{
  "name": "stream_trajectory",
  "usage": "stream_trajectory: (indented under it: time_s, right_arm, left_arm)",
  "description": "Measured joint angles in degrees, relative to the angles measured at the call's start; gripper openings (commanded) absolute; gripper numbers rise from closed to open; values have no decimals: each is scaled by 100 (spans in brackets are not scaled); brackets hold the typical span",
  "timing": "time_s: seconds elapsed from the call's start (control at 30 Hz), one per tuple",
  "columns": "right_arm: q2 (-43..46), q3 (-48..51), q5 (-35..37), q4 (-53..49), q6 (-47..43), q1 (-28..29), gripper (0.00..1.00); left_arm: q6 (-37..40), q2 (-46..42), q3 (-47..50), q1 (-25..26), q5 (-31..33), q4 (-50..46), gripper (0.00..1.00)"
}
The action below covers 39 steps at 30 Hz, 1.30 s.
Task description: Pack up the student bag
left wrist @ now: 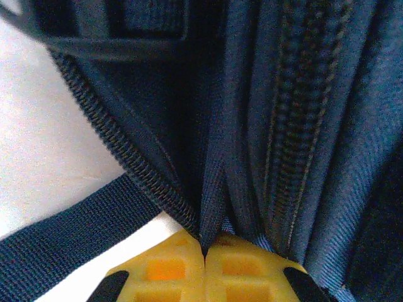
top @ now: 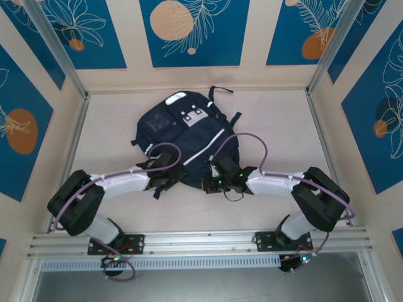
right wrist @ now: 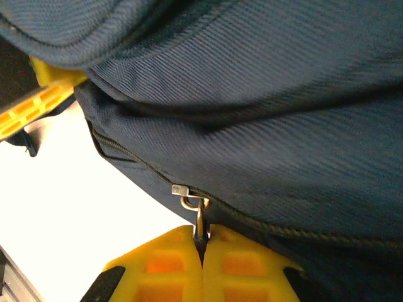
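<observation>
The student bag [top: 182, 135] lies mid-table, long axis roughly 11 to 5 o'clock. At its 5 o'clock edge the right gripper [right wrist: 201, 242] is clenched on the zipper pull [right wrist: 199, 220]. At 7 o'clock the left gripper [left wrist: 204, 250] pinches a fabric fold [left wrist: 213, 195], probably bracing.

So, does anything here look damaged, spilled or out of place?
Nothing stands out. The student bag lies flat on the table, with no visible damage. The left fingers pinch a fabric fold; the right fingers pinch the zipper pull.
</observation>
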<state>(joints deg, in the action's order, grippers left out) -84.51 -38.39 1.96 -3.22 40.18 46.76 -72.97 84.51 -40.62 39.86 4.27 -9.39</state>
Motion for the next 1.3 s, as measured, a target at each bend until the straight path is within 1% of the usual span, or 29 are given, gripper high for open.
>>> stream_trajectory:
  time_s: [0.13,0.27,0.33,0.37,0.4,0.43,0.5,0.57,0.67,0.73,0.8,0.93,1.1,1.3]
  right_arm:
    - [313,28,20,-212,-57,-111,0]
    - [551,57,35,-498,-144,-343,0]
    - [627,101,9,-522,-203,-420,0]
    - [645,136,-48,-468,-236,-444,0]
    - [645,179,-133,-367,-271,-448,0]
    - [632,208,-216,-286,-297,-444,0]
    - [511,223,-293,-146,-363,-380,0]
    - [212,168,-334,-20,-424,-286,0]
    - [-380,-140,-402,133,-470,-125,0]
    - [-693,-411,-540,219,-466,-13,0]
    - [-1049,-695,-704,361,-459,116,0]
    - [-1467,-1032,-914,595,-396,278,0]
    - [-1624,-1207,-968,667,-352,413,0]
    - [-1635,-1263,-907,643,-308,520,0]
  left_arm:
    - [142,-372,107,-293,50,-234,0]
    - [306,-721,210,-717,227,-544,0]
    - [415,-898,212,-953,267,-704,4]
    - [466,-1023,212,-1073,315,-804,7]
    - [535,-1152,212,-1167,369,-894,14]
    - [597,-1287,212,-1237,444,-975,21]
    - [754,-1596,212,-1362,730,-1217,38]
    - [872,-1825,201,-1440,863,-1421,49]
    - [1005,-1939,144,-1451,835,-1720,57]
    - [1027,-1956,136,-1423,730,-1888,59]
    - [968,-1956,133,-1370,581,-2065,63]
    - [734,-1952,136,-1121,264,-2151,68]
    - [575,-1674,76,-778,129,-2111,70]
    - [503,-1088,-142,-667,136,-1952,70]
